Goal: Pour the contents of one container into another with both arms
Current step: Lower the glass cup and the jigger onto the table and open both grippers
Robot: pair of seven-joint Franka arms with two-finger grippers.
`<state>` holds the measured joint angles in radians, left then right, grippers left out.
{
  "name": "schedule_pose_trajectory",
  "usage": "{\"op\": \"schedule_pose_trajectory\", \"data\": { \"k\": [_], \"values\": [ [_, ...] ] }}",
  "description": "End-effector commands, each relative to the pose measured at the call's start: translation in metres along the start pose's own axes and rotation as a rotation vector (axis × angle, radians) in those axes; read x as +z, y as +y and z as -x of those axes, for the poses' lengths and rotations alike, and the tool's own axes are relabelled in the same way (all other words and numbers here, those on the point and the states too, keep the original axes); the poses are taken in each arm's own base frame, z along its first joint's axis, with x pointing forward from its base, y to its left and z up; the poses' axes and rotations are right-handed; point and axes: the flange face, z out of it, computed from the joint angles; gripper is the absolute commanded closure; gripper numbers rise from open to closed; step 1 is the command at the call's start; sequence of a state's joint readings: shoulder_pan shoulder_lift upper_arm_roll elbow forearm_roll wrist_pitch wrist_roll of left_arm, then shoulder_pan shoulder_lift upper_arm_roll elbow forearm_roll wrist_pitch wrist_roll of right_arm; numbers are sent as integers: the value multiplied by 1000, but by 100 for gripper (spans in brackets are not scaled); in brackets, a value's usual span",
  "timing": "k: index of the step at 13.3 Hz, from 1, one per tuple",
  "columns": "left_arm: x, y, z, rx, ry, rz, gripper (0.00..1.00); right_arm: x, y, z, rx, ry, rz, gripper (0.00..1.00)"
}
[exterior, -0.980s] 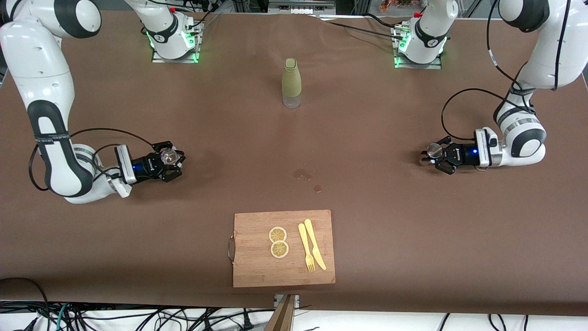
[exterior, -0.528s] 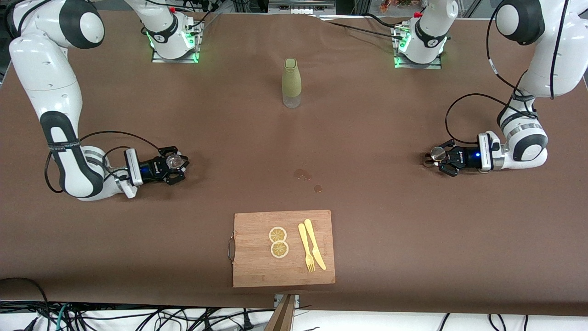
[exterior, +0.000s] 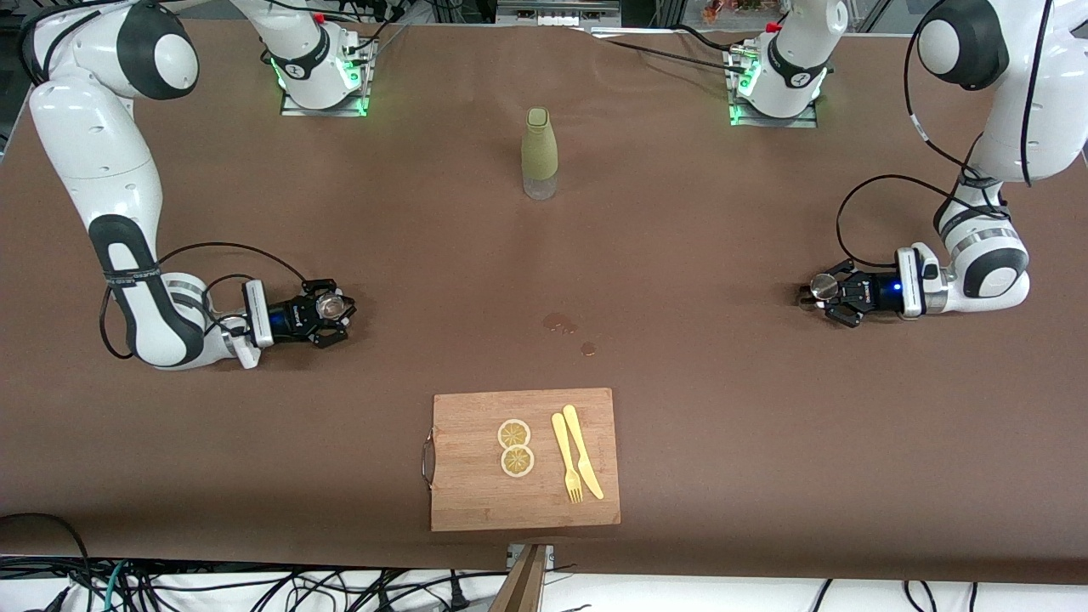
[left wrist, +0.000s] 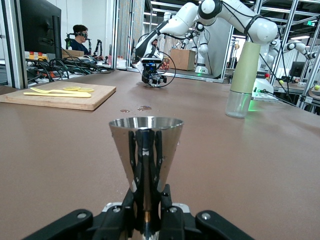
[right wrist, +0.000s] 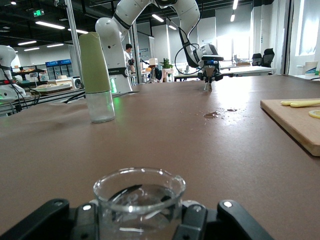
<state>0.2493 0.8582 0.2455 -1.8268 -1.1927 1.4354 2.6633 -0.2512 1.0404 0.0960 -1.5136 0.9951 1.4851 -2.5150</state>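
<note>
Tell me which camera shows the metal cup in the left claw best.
Left wrist view: the metal cup stands large in the frame, upright between the left claw fingers. Front view shows only its small round rim. Right wrist view shows it tiny.

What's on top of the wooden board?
On the board lie two lemon slices, touching each other, and a yellow fork and knife side by side. Whatever is under the board is hidden by it.

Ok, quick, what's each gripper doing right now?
Left gripper: shut on the metal jigger, low at the left arm's end.
Right gripper: shut on the small glass cup, low at the right arm's end.
</note>
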Motion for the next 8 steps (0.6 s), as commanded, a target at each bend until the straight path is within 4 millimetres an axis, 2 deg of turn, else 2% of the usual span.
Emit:
{"op": "schedule_pose_trajectory", "data": {
  "k": [1, 2, 3, 4, 5, 6, 7, 8],
  "values": [
    [-2, 1, 8, -10, -1, 34, 71, 0, 0, 3, -44, -7, -29, 94],
    [-1, 1, 10, -13, 0, 35, 56, 2, -2, 10, -45, -2, -32, 93],
    [-2, 2, 10, -15, -1, 34, 48, 4, -4, 15, -40, 2, -35, 93],
    [-6, 3, 11, -18, -6, 30, 19, 5, -5, 17, -40, 5, -36, 93],
    [-7, 4, 11, -17, -8, 30, 0, 6, -7, 22, -32, 8, -36, 92],
    [-7, 4, 12, -18, -9, 33, 0, 7, -8, 24, -30, 9, -38, 83],
    [-8, 4, 11, -18, -13, 32, 0, 7, -8, 23, -28, 12, -39, 53],
    [-10, 4, 11, -17, -16, 29, 0, 6, -8, 22, -24, 14, -39, 2]
  ]
}}
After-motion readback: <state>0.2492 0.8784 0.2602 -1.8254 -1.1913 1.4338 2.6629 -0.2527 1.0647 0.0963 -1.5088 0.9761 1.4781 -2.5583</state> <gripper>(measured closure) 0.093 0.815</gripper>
